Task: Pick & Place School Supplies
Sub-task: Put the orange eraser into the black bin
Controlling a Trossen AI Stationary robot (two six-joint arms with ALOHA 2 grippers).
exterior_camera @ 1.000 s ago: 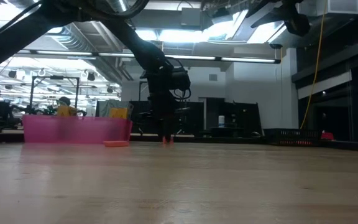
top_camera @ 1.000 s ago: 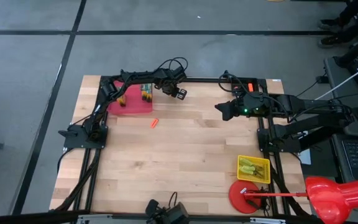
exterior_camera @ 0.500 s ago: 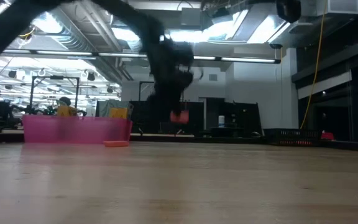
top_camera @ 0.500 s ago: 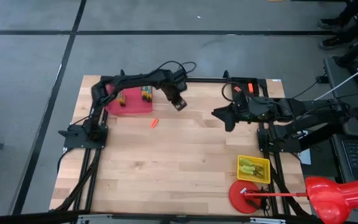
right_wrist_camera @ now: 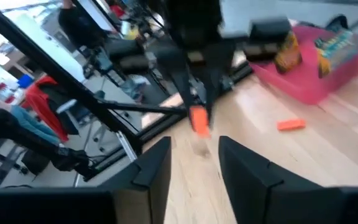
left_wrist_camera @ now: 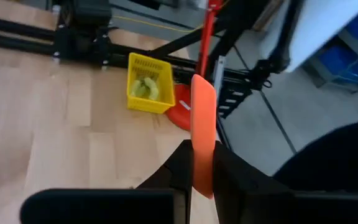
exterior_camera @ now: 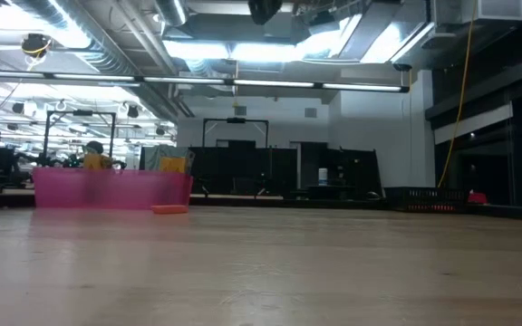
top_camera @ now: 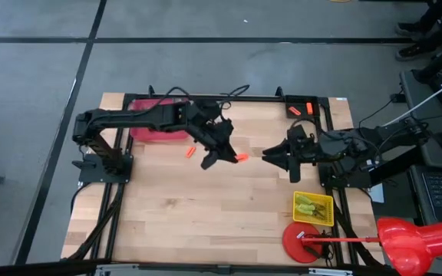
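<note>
My left gripper [top_camera: 232,156] hangs over the table's middle, shut on a small flat orange piece [left_wrist_camera: 202,112]; the right wrist view shows that piece [right_wrist_camera: 197,118] at the fingertips. My right gripper [top_camera: 271,153] faces it from the table's right, open, with nothing between its fingers [right_wrist_camera: 194,168]. A second orange piece [top_camera: 189,152] lies flat on the wood near the pink tray [top_camera: 148,132]. A green-and-yellow crayon box [right_wrist_camera: 334,43] stands in the tray. My left gripper pinches the orange piece between its two fingers [left_wrist_camera: 178,165], which press its two flat faces near one end [left_wrist_camera: 202,140]. The rest of the piece sticks out past the fingertips. The fingers slant down toward the table's right side, and the piece is lifted clear of the table.
A yellow mesh basket [top_camera: 313,208] with green items stands at the near right, a red disc [top_camera: 299,241] just in front of it. Two small orange things [top_camera: 291,111] lie at the far right edge. Bare wood fills the table's near half.
My left gripper has risen from the table beside the pink tray and swung toward the table's middle and near side, rolling as it went. It carries the orange piece, now lifted clear. My right gripper has turned and moved toward the left gripper.
</note>
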